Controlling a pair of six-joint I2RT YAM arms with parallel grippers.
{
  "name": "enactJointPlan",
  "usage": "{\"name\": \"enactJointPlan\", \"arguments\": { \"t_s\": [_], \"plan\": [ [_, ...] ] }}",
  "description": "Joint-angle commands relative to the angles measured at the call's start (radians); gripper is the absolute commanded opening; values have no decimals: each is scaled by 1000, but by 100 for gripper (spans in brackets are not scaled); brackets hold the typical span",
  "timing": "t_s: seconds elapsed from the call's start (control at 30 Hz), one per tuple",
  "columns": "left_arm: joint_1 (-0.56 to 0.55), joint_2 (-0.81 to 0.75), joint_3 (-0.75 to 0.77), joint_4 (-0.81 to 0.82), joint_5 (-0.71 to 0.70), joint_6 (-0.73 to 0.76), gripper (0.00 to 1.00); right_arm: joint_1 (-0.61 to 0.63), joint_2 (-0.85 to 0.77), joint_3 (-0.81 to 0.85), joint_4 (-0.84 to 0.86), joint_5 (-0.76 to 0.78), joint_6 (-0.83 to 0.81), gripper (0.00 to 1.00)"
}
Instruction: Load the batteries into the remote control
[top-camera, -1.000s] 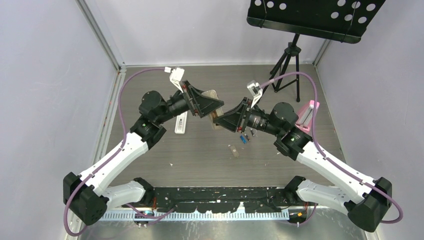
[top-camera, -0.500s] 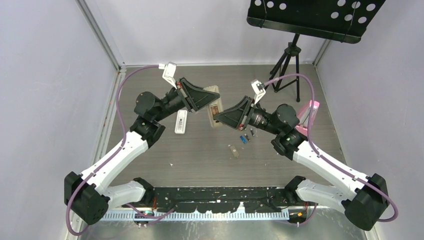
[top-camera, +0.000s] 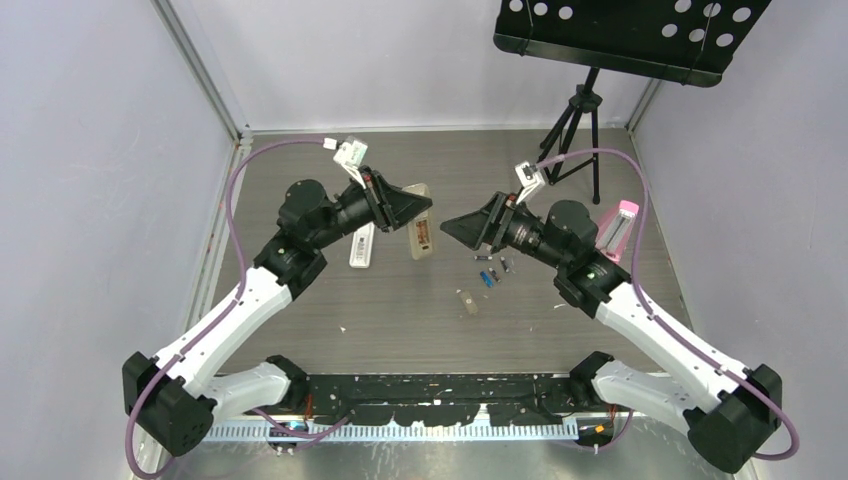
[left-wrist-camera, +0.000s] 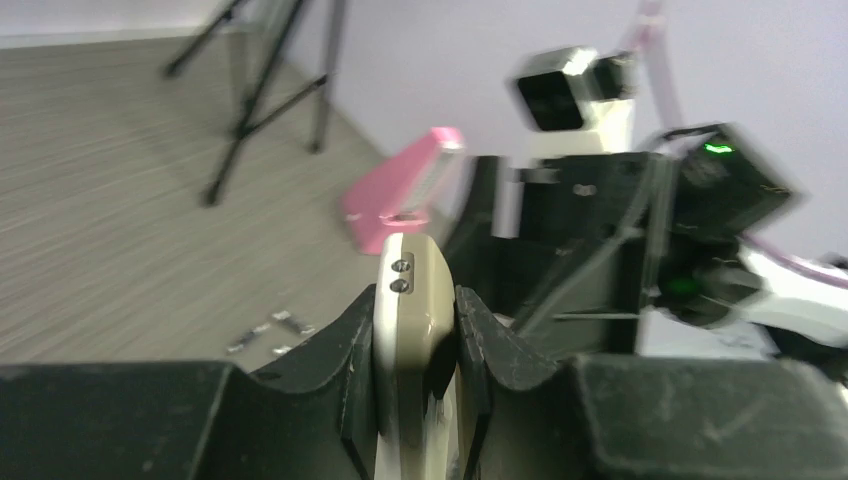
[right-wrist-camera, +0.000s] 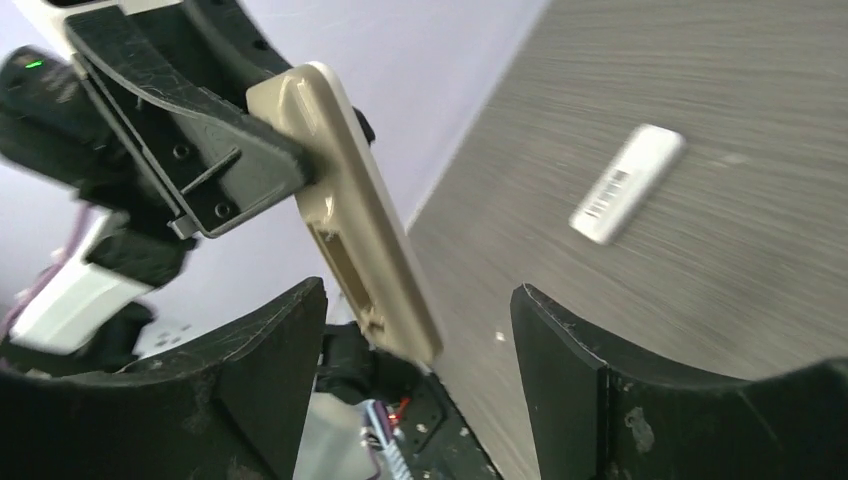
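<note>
The left fingers (left-wrist-camera: 345, 370) clamp the remote (left-wrist-camera: 408, 320) aloft, mid-far. The right fingers (right-wrist-camera: 265, 370) gape empty beside it. The batteries (top-camera: 489, 273) lie on the surface (top-camera: 400, 320) nearer right. Best to lay the remote flat, recess up, before fetching one.

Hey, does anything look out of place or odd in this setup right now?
Nothing looks damaged. The batteries lie loose on the table, with the remote's battery cover apart from them. The remote control is off the table, pinched near one end by the left gripper. The right gripper is open beside it.
</note>
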Motion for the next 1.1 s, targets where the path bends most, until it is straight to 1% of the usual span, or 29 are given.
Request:
{"name": "enactJointPlan", "arguments": {
  "t_s": [0.0, 0.03, 0.1, 0.17, 0.2, 0.27, 0.33, 0.37, 0.43, 0.53, 0.67, 0.77, 0.83, 1.07],
  "plan": [
    [4, -47, -27, -288, -326, 243, 0, -6, -74, 65, -370, 249, -128, 73],
    [4, -50, -55, -301, -360, 252, 0, -5, -77, 62, -419, 290, -139, 73],
    [4, -53, -99, -288, -353, 257, 0, -5, -68, 54, -509, 375, -146, 70],
    [5, -54, -137, -238, -271, 264, 0, -5, -41, 49, -574, 463, -165, 63],
    [4, -52, -150, -217, -216, 265, 0, -5, -18, 53, -609, 496, -174, 58],
    [5, -50, -170, -178, -154, 264, 0, -5, 36, 63, -659, 547, -193, 49],
    [4, -42, -181, -153, -98, 263, 0, -5, 96, 80, -707, 599, -213, 43],
    [4, -40, -184, -151, -84, 267, 0, -5, 126, 90, -719, 616, -223, 41],
    [4, -42, -190, -151, -88, 268, 0, -5, 181, 103, -719, 625, -248, 41],
    [4, -44, -201, -149, -107, 258, 0, -5, 270, 117, -700, 627, -277, 44],
    [4, -48, -224, -126, -96, 230, 0, -5, 381, 167, -716, 661, -281, 46],
    [4, -49, -240, -104, -82, 209, 0, -3, 436, 167, -677, 634, -298, 46],
    [5, -46, -243, -97, -71, 202, 0, -3, 467, 170, -657, 618, -320, 45],
    [5, -40, -246, -73, -48, 200, 0, 5, 567, 206, -667, 555, -384, 36]
  ]
}}
